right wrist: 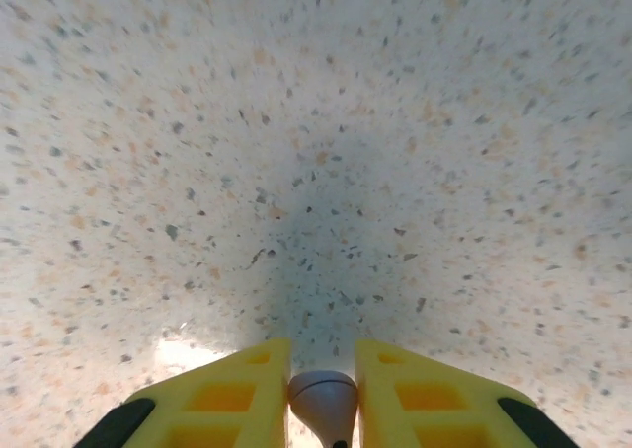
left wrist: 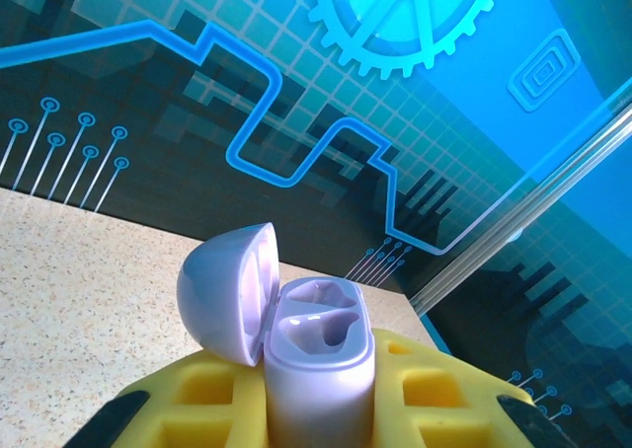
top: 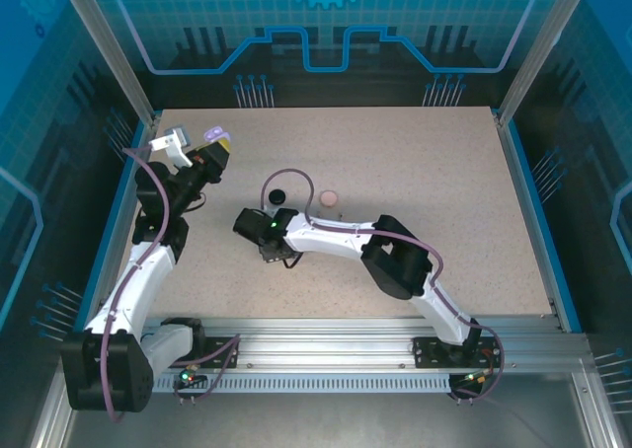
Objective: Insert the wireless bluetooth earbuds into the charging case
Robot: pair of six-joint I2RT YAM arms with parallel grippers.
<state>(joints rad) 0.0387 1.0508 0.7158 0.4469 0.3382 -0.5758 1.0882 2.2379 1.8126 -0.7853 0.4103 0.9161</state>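
At the upper left of the overhead view the left gripper [top: 214,144] is lifted above the table [top: 425,172] and holds the lilac charging case [top: 217,134]. In its own wrist view the case stands upright at the bottom centre of the frame. The yellow fingers [left wrist: 434,399] press it from both sides, so this claw is closed firmly on it. The lid [left wrist: 229,292] is swung open to the left, and the two wells look empty. I think it is held up and open like this so that the other arm can bring an earbud down into it without the case sliding away.

The right gripper [top: 279,256] is left of centre in the overhead view and points down at the table. It is just below a black round case [top: 277,194] and a pink round case [top: 330,200]. At the bottom centre of its wrist view the claw is narrow and pinches a small lilac earbud [right wrist: 323,399]. The rounded head shows, and the rest runs out of the frame. The table is very near and blurred, so I judge the earbud is just being taken from the surface. Its colour matches the lifted case, so it probably belongs there. The piece is tiny and smooth, so it may twist in the grip when it is raised.
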